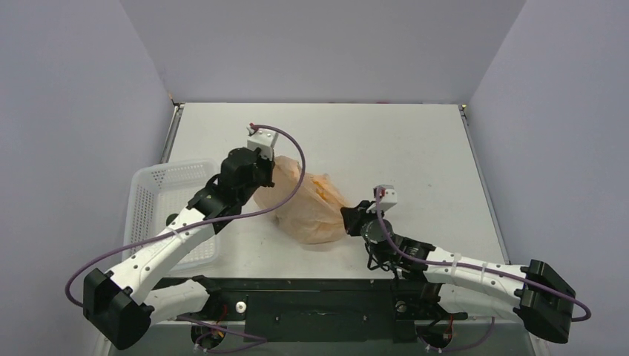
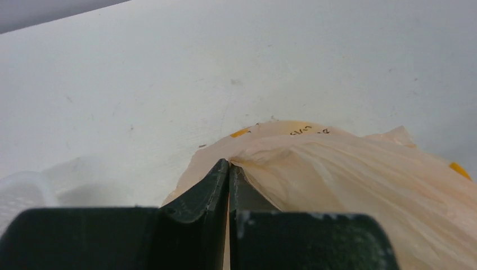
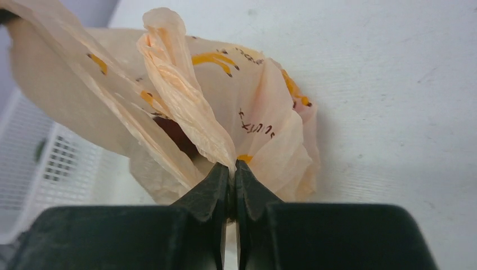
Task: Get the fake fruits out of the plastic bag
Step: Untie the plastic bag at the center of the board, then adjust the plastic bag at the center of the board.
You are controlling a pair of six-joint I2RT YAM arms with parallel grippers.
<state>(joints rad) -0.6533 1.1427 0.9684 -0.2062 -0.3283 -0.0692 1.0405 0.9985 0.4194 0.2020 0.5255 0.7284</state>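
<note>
Now the left jaws clamp the far edge of the plastic bag (image 1: 311, 211), the right jaws a near fold, as it slumps on the surface (image 1: 400, 141). We should draw apart gently, opening the mouth around the dark red fruit (image 3: 175, 135) without tearing film.

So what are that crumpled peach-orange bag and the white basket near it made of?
The crumpled peach-orange carrier bag looks like thin plastic film. It is translucent and slightly glossy, and it creases into sharp, papery folds. The white lattice basket seems to be rigid moulded plastic, probably with a matte finish, judging by its even grid of holes and rounded rim.
</note>
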